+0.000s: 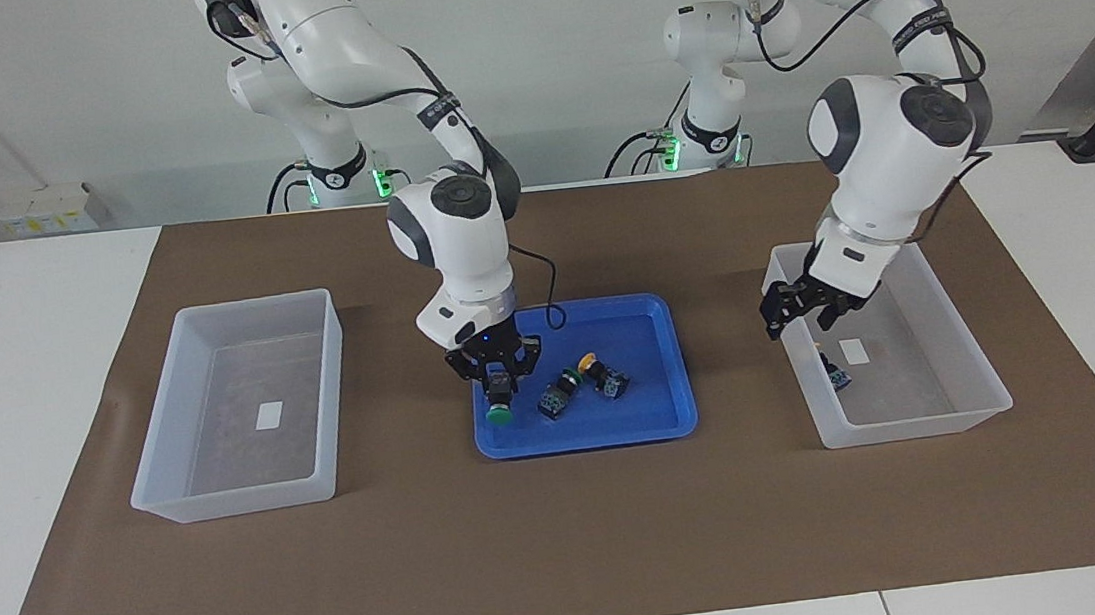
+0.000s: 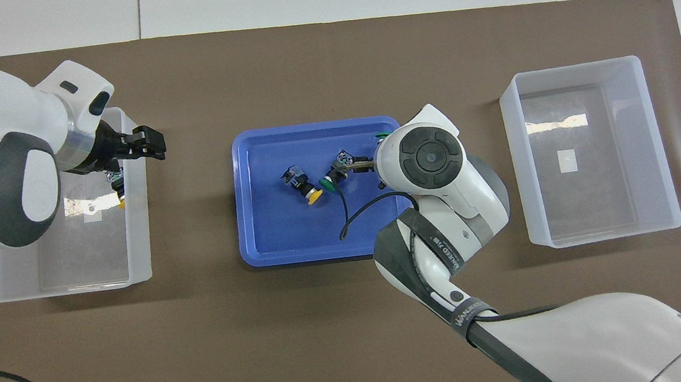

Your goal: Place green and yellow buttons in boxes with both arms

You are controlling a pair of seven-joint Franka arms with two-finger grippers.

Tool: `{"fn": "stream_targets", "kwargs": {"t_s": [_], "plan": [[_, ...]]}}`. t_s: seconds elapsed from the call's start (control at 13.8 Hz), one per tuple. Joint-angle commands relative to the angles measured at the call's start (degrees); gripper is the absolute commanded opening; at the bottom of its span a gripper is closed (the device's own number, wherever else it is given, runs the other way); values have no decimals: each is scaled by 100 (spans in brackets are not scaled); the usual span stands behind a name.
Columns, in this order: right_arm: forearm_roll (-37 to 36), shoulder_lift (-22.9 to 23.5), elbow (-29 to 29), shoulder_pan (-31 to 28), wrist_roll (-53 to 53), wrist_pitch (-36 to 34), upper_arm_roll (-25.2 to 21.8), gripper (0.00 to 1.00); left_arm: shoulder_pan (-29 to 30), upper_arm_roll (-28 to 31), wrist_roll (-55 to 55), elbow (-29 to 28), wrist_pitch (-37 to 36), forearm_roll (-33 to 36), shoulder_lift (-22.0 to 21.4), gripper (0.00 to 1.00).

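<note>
While one yellow button [image 1: 833,372] lies dropped in the box [image 1: 963,348] below the released, empty left gripper [image 1: 802,311], the right gripper [image 1: 498,385], clenched on a green button [image 1: 498,411], hangs over the blue tray [image 1: 660,377], where two more wait.

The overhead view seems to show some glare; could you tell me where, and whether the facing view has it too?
Overhead view: bright streaks on the floors of the box at the right arm's end and the box at the left arm's end. Facing view: both floors look dull; only a pale sheen on the blue tray.
</note>
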Motion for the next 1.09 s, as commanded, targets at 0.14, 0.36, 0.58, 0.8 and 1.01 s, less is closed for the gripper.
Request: {"fn": "stream_targets", "kwargs": {"t_s": [0.14, 0.36, 0.58, 0.8, 1.01], "plan": [[-84, -784, -64, -616, -266, -806, 53, 0, -718, 81, -1846, -237, 490, -25, 2, 78], [-49, -1092, -73, -1134, -1259, -1254, 62, 0, -1131, 81, -2900, -834, 1482, -25, -86, 78], [310, -1286, -73, -1670, -2234, -1536, 53, 0, -1378, 81, -3631, -1055, 2187, -25, 19, 78], [531, -1322, -134, -2031, -2842, -1581, 53, 0, -1536, 81, -3957, -1240, 2793, -16, 229, 78], [531, -1330, -161, -2085, -2905, -1581, 53, 0, -1677, 107, -4099, -1214, 3277, 19, 660, 78]]}}
